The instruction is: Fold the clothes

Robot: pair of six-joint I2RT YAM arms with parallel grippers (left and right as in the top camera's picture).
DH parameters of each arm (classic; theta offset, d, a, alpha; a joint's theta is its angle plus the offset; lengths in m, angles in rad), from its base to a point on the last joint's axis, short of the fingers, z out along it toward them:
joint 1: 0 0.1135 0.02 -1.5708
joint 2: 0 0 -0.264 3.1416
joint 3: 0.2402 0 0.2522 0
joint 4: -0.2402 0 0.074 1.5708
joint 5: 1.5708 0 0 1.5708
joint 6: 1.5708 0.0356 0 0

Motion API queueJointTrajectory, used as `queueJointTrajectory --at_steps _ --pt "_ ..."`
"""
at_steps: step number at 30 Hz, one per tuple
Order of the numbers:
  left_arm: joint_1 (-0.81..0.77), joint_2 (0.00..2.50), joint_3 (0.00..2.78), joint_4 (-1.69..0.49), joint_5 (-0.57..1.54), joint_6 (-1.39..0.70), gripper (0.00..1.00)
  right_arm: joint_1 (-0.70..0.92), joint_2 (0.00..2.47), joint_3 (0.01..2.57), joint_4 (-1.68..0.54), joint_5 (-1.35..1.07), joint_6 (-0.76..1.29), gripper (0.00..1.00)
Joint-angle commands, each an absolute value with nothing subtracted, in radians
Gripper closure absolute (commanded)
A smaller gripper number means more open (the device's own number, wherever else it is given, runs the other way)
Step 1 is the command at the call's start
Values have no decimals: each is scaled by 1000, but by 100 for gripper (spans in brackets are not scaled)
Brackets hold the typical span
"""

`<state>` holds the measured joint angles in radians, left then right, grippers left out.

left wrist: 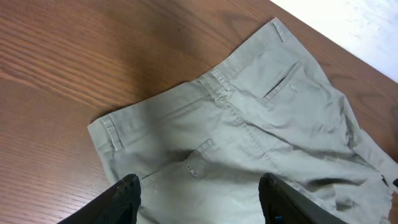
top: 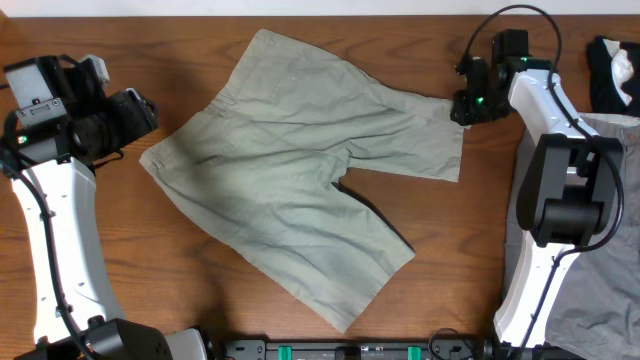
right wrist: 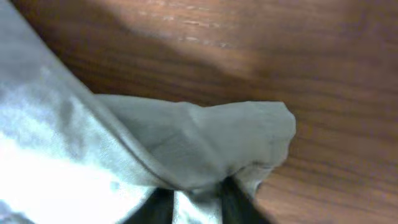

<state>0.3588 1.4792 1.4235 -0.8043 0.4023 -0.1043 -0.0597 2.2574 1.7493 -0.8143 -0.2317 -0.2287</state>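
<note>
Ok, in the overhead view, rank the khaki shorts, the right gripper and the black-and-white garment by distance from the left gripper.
1. khaki shorts, waistband just beside the left gripper.
2. right gripper, far across, at the leg hem.
3. black-and-white garment, top right corner.

White arms [top: 60, 250], black joints [top: 570, 210] (green lights [top: 480, 100])

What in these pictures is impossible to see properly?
Overhead: the grey garment runs off the right edge, partly behind the right arm.
Overhead: the black-and-white garment is cut by the top-right corner.
Right wrist: the right gripper is blurred and cut by the bottom edge; whether it pinches the shorts is unclear.
Left wrist: the shorts run past the right edge.
</note>
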Motion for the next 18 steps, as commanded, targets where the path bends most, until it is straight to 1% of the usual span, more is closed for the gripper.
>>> queueJointTrajectory --at_steps 1,4,5,7,8,10,13,14,16,18 --pt "356 1476 1429 -806 411 -85 37 -64 2242 1754 -816 -251 -241 87" --pt "356 1476 1429 -805 411 -85 37 -79 2214 1767 -811 -252 -241 91" --pt "356 1476 1429 -804 411 -85 37 -84 2203 1777 -810 -252 -241 94" --pt "356 1476 1429 -803 411 -85 37 -103 2179 1797 -800 -251 -240 94" --pt "356 1476 1429 -803 411 -85 36 -113 2171 1805 -790 -251 -228 94" --pt "356 1476 1429 -803 411 -85 37 -137 2158 1815 -757 -261 -157 98" --pt "356 1476 1429 -803 411 -85 37 -157 2162 1816 -747 -332 -157 93" --pt "356 1476 1429 -804 411 -85 37 -160 2167 1814 -749 -354 -160 86" --pt "356 1476 1429 -805 411 -85 37 -160 2180 1802 -749 -389 -193 56" --pt "356 1476 1429 -807 412 -86 36 -155 2196 1789 -749 -398 -218 43"
